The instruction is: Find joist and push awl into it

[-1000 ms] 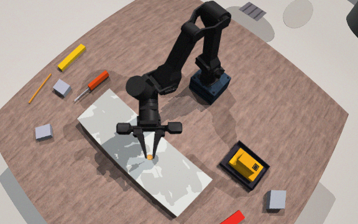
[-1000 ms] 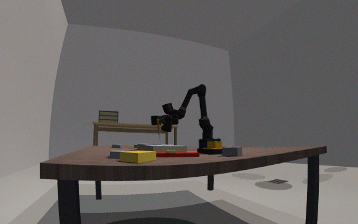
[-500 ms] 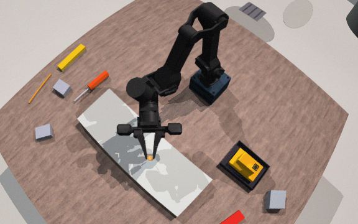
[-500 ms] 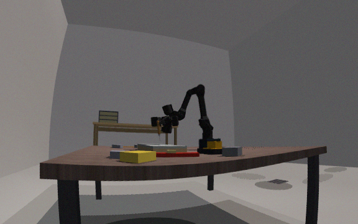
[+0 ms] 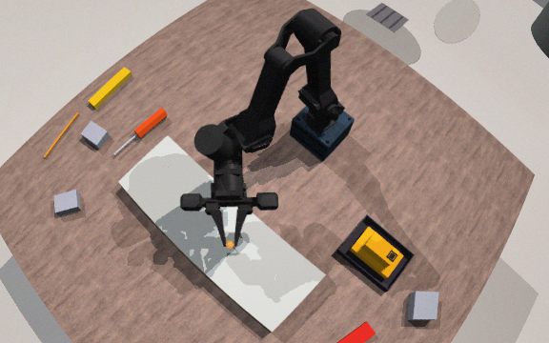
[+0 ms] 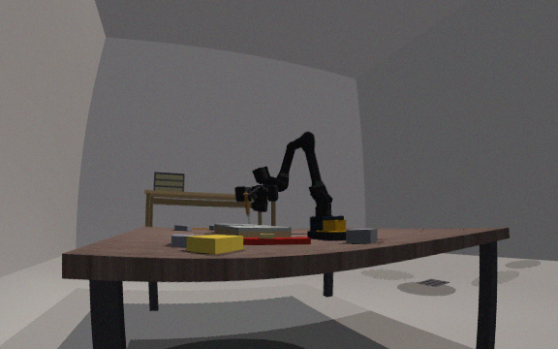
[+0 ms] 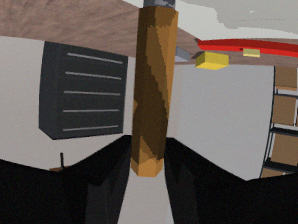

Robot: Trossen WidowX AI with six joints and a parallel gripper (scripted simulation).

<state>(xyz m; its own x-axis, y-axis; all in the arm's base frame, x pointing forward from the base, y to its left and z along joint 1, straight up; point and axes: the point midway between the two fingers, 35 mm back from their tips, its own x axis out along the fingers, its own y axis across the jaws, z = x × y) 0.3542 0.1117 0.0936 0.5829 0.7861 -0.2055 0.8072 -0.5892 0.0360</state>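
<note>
- End effector [image 5: 231, 244] [image 6: 247, 195] [image 7: 148, 144]: clamped on the handle of the awl [image 5: 230, 244] [image 6: 247, 205] [image 7: 154, 90], shaft downward, presumably so that thrust runs along the tool.
- Awl: nearly upright above the floor panel [image 5: 284, 272] [image 6: 252, 230] [image 7: 250, 17]; whether its tip touches cannot be told. A tilted push could skid or widen the hole.
- Panel: flat on the surface [image 5: 470, 181] [image 6: 356, 247] [image 7: 65, 20], hiding the joist; the chosen spot presumably lies over it.
- Stud finder [image 5: 375, 250] [image 6: 334, 226]: inside the tray [image 5: 398, 274] [image 6: 327, 236], leaving the end effector available for the awl.
</note>
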